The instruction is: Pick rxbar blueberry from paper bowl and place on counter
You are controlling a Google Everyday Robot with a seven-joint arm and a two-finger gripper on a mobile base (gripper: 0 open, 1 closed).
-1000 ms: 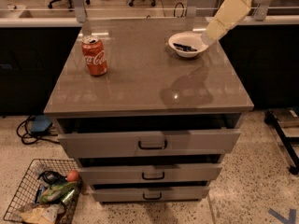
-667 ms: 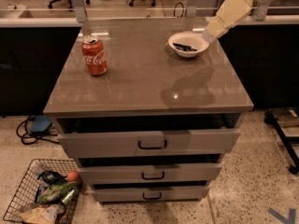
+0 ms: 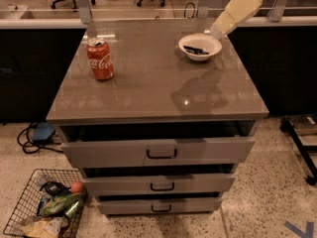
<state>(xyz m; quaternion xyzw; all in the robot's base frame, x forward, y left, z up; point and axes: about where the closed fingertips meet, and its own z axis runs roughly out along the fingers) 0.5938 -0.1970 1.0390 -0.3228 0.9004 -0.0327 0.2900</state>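
Presently you are at the reach-in step, and the bar is not yet lifted. Near the left edge of the table (image 3: 148,90), toward the rear left corner, a red cola can (image 3: 100,59) stands upright. Its white Coca-Cola script is the only writing you can read. Moving right, the paper bowl (image 3: 186,50) sits near the rear right corner. The rxbar blueberry (image 3: 196,49) lies flat inside it, its faint light markings too small to read. High above the table, beyond the bowl's right rear rim hangs the claw (image 3: 215,32), at the tip of the cream arm (image 3: 238,8) slanting in from the upper right. You cannot tell how far open the claw is, but it seems to hold nothing, since the bar lies in the bowl. Next, I judge, you must bring the claw over the bowl, lower onto the bar and grip it without tipping the light bowl; the table's middle would serve for the set-down
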